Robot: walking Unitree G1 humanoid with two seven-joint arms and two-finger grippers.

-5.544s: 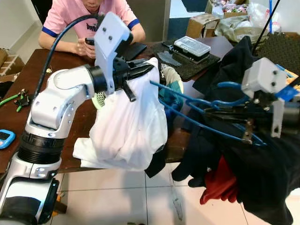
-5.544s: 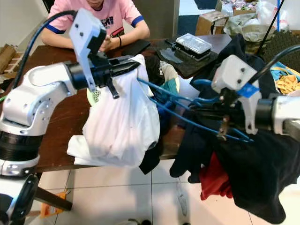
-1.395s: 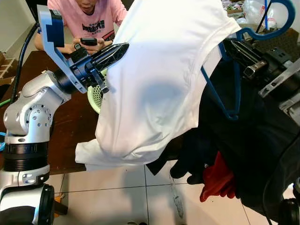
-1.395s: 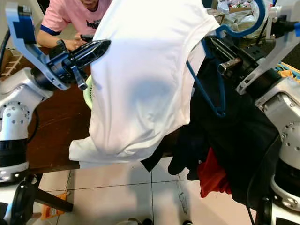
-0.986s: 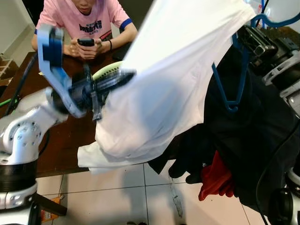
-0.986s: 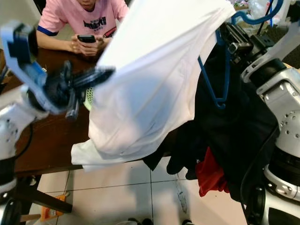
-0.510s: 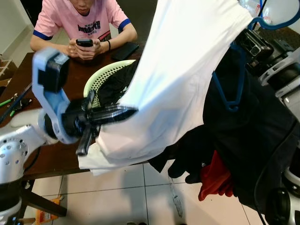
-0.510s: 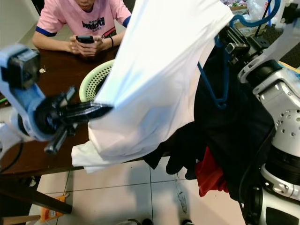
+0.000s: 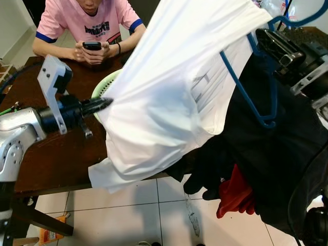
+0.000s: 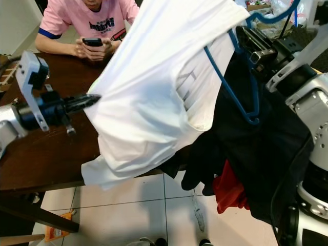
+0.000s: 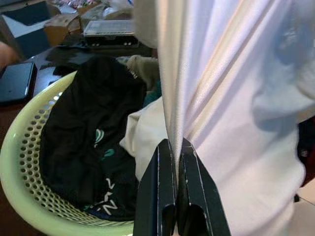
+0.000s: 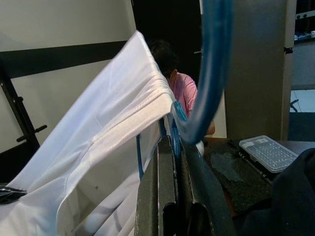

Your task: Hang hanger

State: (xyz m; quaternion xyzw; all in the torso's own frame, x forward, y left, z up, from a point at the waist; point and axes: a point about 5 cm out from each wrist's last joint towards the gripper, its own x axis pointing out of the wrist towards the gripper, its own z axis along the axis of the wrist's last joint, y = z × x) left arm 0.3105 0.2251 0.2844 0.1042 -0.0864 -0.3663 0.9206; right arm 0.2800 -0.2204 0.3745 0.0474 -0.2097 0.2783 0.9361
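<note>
Blue wire hanger sits raised in my right claw, pinched at its neck, white cotton shirt draped over it. My left claw has swung outward, pinching the hem and stretching it taut for hanging.

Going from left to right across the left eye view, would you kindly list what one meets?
Left end effector pinching the cloth → white shirt → blue hanger → right end effector holding the hanger → black garment.
</note>
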